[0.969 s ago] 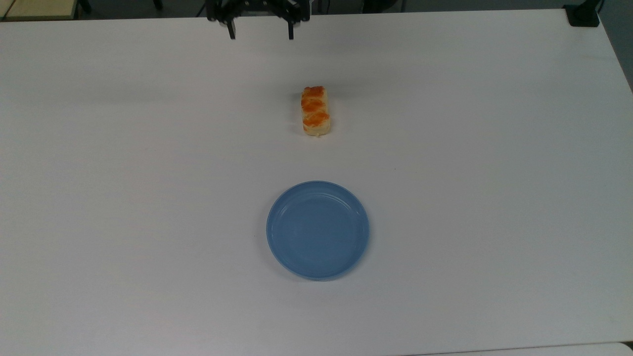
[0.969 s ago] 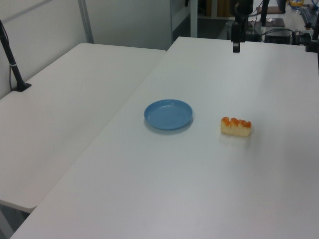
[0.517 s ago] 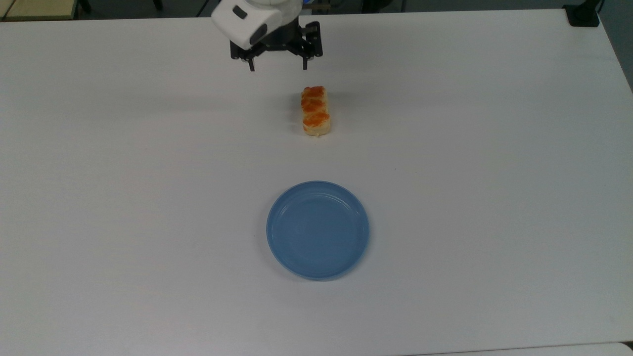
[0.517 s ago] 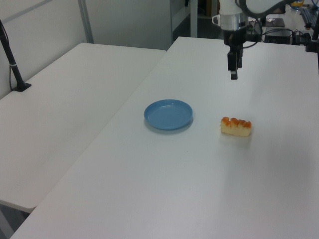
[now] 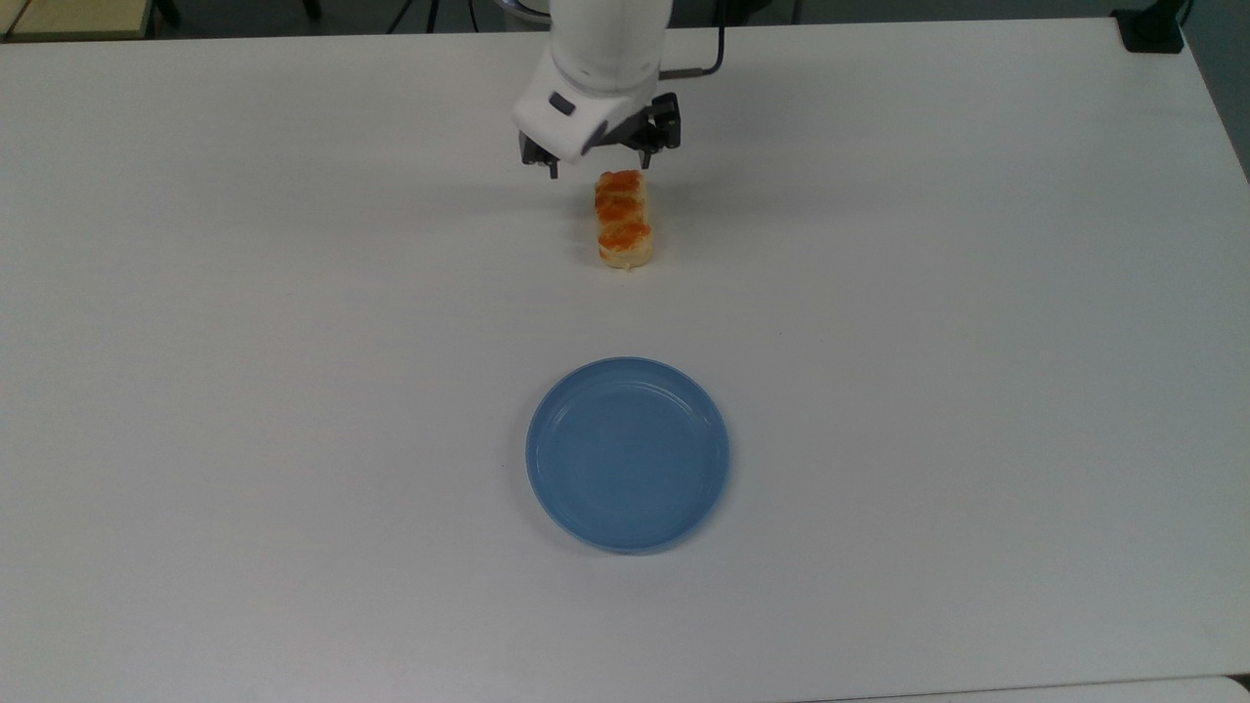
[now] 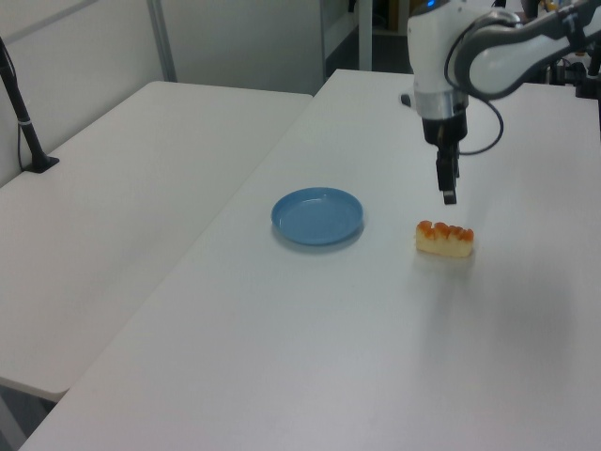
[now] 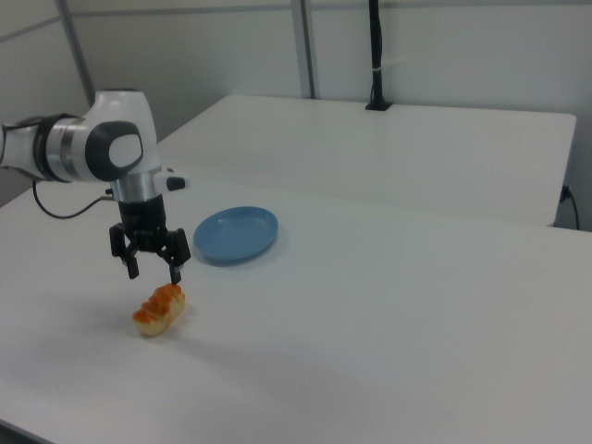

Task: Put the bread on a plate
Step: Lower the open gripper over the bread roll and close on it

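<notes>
— What do you see in the right view, going from its left side to its right side?

— First the white arm (image 7: 92,148); it bends over and points straight down; its gripper (image 7: 154,271) hangs in the air with the two fingers (image 7: 176,272) spread wide apart, and nothing is between them. Just under it is the bread (image 7: 159,309), lying flat on the white table (image 7: 416,324) (the orange bumps face up); the fingers do not touch it. Next comes the blue plate (image 7: 236,234), well apart from the bread, with nothing on it.

— And from the top?

— The gripper (image 5: 598,168) is at the far end of the bread (image 5: 622,219); one finger is to the top view's left of that end and one to its right; the plate (image 5: 627,454) sits lower down in the picture.

— And the left view?

— The plate (image 6: 317,216) first, then the bread (image 6: 445,239); the gripper (image 6: 448,193) hangs just above the bread there (I cannot see the gap between the fingers from this side).
</notes>
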Available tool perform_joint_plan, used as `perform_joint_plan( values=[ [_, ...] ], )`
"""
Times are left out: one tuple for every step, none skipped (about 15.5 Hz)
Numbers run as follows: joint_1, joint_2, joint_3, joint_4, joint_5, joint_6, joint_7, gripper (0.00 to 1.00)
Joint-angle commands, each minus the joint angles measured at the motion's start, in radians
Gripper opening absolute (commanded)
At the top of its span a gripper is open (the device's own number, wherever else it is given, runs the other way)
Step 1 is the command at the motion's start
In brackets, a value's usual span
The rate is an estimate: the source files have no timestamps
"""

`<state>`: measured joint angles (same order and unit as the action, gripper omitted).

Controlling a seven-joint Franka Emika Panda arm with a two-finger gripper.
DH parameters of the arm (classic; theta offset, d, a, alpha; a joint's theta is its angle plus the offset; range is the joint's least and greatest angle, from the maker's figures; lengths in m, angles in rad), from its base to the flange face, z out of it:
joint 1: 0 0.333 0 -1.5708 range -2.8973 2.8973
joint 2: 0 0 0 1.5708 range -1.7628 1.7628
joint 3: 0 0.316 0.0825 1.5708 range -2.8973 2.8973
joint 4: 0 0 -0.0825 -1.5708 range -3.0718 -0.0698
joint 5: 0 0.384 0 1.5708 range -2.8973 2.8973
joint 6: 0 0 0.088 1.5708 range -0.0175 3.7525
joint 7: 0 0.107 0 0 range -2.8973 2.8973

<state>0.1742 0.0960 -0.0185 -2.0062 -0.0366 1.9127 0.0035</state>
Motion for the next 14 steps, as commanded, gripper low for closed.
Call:
perform_joint_plan(
  values=[
    [0.044, 0.036, -0.003, -0.046, -0.055, 0.078, 0.07, 1.0],
    [0.051, 0.054, -0.005, -0.051, -0.066, 0.095, 0.085, 1.0],
    [0.062, 0.074, -0.005, -0.051, -0.075, 0.107, 0.098, 1.0],
    [0.068, 0.092, -0.005, -0.049, -0.086, 0.115, 0.108, 1.0],
    [0.071, 0.106, -0.005, -0.051, -0.095, 0.124, 0.115, 1.0],
    [0.071, 0.113, -0.005, -0.051, -0.1, 0.129, 0.118, 0.98],
    [0.07, 0.114, -0.005, -0.051, -0.1, 0.135, 0.118, 0.93],
    [0.07, 0.117, -0.005, -0.051, -0.1, 0.137, 0.118, 0.86],
    [0.071, 0.12, -0.005, -0.051, -0.1, 0.14, 0.118, 0.71],
    [0.071, 0.122, -0.005, -0.049, -0.1, 0.141, 0.118, 0.55],
    [0.071, 0.123, -0.005, -0.049, -0.101, 0.141, 0.118, 0.44],
    [0.071, 0.125, -0.005, -0.048, -0.101, 0.141, 0.118, 0.35],
    [0.071, 0.128, -0.005, -0.043, -0.101, 0.141, 0.118, 0.27],
    [0.07, 0.128, -0.005, -0.039, -0.101, 0.141, 0.118, 0.24]
  ],
)
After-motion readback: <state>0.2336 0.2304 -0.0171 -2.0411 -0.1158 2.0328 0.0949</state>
